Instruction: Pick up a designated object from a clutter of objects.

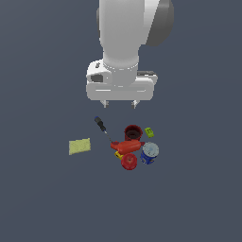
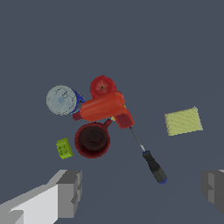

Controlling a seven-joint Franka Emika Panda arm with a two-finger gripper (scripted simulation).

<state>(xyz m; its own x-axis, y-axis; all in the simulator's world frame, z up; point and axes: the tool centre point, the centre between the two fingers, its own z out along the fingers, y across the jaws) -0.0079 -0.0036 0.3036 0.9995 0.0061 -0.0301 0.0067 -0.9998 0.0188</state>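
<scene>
The blue can [image 1: 150,153] with a pale grey-white round top stands at the exterior view's right of the clutter; in the wrist view the can [image 2: 63,100] shows top-on. It touches the red elongated tool [image 1: 126,146] [image 2: 105,107]. The red round fruit [image 1: 128,161] [image 2: 102,85] lies beside it. The dark red cup [image 1: 133,132] [image 2: 92,139] stands behind the tool. My gripper [image 1: 120,102] [image 2: 142,190] hangs open and empty above the floor, behind the clutter and well above the can.
A black screwdriver [image 1: 101,125] [image 2: 154,166] lies at the exterior view's left of the cup. A small yellow-green block [image 1: 149,132] [image 2: 64,148] sits by the cup. A yellow sponge [image 1: 79,146] [image 2: 183,121] lies apart at the exterior view's left, on the dark grey floor.
</scene>
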